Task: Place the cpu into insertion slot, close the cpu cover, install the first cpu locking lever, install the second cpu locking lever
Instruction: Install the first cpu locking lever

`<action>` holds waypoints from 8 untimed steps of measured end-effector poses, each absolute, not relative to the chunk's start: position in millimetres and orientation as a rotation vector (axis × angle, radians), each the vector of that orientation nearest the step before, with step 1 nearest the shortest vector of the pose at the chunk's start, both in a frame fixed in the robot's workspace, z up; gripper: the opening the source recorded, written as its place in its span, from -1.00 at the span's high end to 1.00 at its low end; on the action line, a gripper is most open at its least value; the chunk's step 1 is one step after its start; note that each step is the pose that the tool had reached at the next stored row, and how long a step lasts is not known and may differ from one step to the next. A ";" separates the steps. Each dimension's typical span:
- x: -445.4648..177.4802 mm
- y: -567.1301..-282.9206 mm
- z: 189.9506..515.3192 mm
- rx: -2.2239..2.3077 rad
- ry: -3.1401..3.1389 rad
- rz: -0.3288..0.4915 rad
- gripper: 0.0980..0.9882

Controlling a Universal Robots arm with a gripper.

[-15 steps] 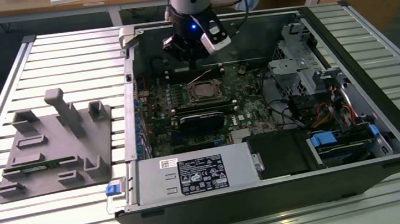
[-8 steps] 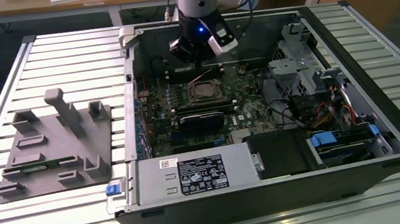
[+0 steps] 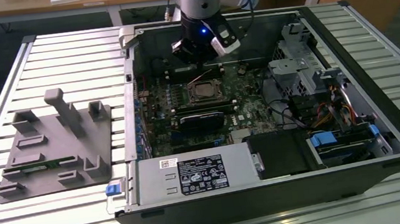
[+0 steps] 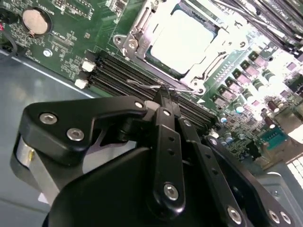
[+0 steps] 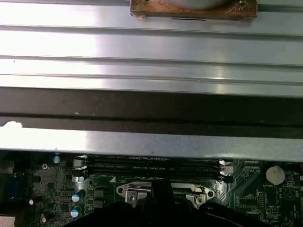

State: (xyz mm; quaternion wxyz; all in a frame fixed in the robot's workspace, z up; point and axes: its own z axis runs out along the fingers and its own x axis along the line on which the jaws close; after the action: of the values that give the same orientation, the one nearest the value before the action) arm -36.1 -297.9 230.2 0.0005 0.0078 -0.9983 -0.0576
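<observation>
Our end effector (image 4: 163, 94), pinched narrow, sits at the wire locking lever (image 4: 142, 85) by its tip, so we should press steadily without slipping toward the cpu (image 4: 182, 40) beyond.

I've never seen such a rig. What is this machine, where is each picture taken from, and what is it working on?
A robot arm reaches into an open computer case lying on a slatted metal table; a grey parts holder lies at the exterior view's left. That picture comes from a camera off the arm; the other two cameras ride near its wrist. In the second wrist view the pincer, fingers together, has its tip at a thin wire lever beside the cpu, which sits under its closed cpu cover.
</observation>
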 end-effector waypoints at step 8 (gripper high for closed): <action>-28.7 -296.8 224.5 0.024 -3.135 -0.179 0.98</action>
State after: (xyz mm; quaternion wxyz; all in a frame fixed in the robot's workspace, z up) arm -28.7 -296.8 224.5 0.0006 0.0078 -0.9983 -0.0571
